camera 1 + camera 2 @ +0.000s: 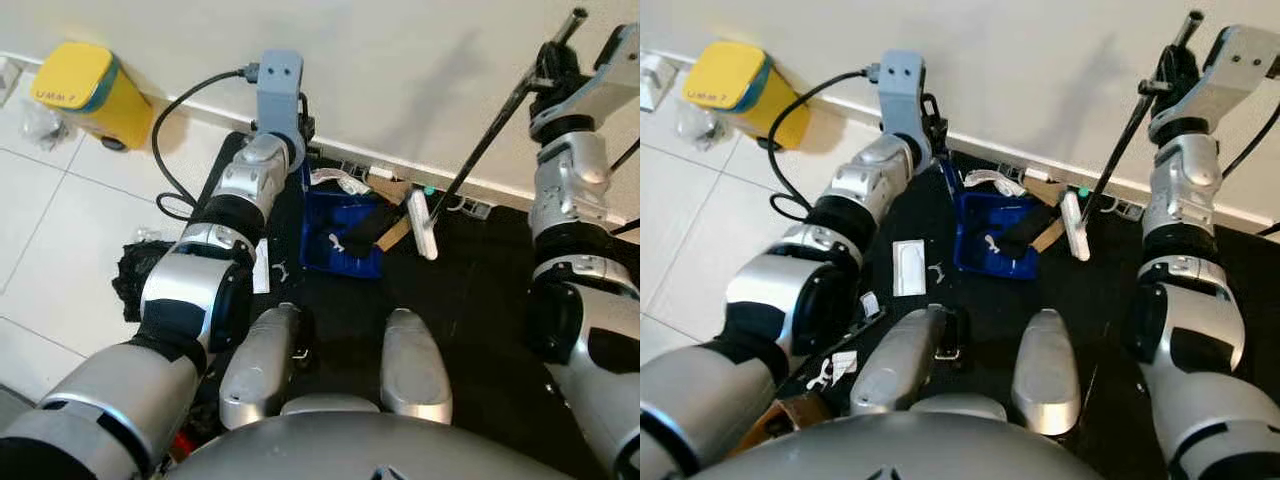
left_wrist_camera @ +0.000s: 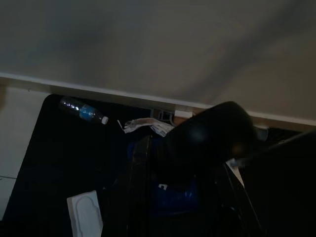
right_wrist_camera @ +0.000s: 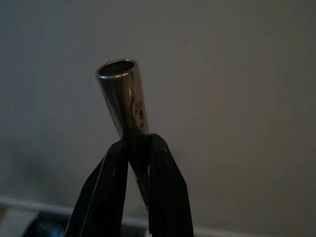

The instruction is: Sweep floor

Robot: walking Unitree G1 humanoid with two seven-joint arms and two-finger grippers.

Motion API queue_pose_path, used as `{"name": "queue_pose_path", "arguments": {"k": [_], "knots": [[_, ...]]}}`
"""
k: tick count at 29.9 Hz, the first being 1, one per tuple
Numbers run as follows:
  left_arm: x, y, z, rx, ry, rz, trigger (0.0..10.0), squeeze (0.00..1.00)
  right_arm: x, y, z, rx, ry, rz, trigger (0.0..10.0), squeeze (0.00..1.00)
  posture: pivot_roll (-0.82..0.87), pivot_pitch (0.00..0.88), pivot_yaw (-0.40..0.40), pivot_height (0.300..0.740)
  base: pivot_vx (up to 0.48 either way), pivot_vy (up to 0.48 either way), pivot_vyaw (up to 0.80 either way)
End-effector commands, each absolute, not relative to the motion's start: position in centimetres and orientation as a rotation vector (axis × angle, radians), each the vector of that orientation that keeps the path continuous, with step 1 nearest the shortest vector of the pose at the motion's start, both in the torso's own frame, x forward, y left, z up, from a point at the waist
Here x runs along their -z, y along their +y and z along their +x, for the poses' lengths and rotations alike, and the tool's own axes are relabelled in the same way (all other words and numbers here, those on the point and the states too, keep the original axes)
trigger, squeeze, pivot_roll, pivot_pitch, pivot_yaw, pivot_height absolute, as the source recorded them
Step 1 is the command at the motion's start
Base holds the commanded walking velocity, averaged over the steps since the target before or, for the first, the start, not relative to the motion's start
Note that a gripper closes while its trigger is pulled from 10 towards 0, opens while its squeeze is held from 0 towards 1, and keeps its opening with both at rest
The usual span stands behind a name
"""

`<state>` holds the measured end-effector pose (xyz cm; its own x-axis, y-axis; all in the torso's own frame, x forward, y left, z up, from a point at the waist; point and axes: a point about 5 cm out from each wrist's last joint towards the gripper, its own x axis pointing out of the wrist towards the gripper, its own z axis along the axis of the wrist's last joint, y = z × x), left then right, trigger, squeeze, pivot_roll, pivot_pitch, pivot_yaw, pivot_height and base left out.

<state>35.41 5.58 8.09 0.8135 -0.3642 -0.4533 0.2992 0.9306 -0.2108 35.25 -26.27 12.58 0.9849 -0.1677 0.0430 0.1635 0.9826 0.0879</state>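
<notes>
As the right gripper (image 3: pixel 136 148) clamps the broom handle (image 1: pixel 490 135) near its top, the long, stiff, light pole pivots easily; a lower hold steadies it. The dustpan (image 1: pixel 345 235) sits at 12 o'clock; the left gripper's (image 2: pixel 177 197) closure cannot be told.

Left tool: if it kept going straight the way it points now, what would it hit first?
Most likely the blue dustpan on the black mat just ahead of the left tool; beyond it stands the wall. Depth is hard to judge.
</notes>
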Motion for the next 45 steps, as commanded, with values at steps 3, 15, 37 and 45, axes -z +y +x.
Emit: {"name": "queue_pose_path", "arguments": {"k": [3, 15, 37, 45], "knots": [[-4.1, 2.6, 31.7, 0.461, 0.719, -0.271, 10.0, 0.0, -9.7, -25.1, 34.8, 0.167, 0.091, 0.078, 10.0, 0.0, 0.08, 0.219, 0.119, 0.74, 0.0, 0.0, 0.0], [-4.6, 2.9, 31.8, 0.451, 0.702, -0.282, 10.0, 0.0, -9.7, -22.4, 36.0, 0.154, -0.035, 0.86, 10.0, 0.0, 0.12, 0.218, 0.11, 0.74, 0.0, 0.0, 0.0], [-5.2, 1.6, 31.6, 0.476, 0.696, -0.3, 10.0, 0.0, -14.2, -17.1, 38.2, -0.308, -0.178, 0.964, 10.0, 0.0, 0.06, 0.187, 0.094, 0.74, 0.0, 0.0, 0.0], [-5.3, 1.1, 31.6, 0.485, 0.693, -0.305, 10.0, 0.0, -15.4, -17.6, 38.0, -0.395, -0.242, 0.906, 10.0, 0.0, 0.02, 0.172, 0.093, 0.74, 0.0, 0.0, 0.0]]}}
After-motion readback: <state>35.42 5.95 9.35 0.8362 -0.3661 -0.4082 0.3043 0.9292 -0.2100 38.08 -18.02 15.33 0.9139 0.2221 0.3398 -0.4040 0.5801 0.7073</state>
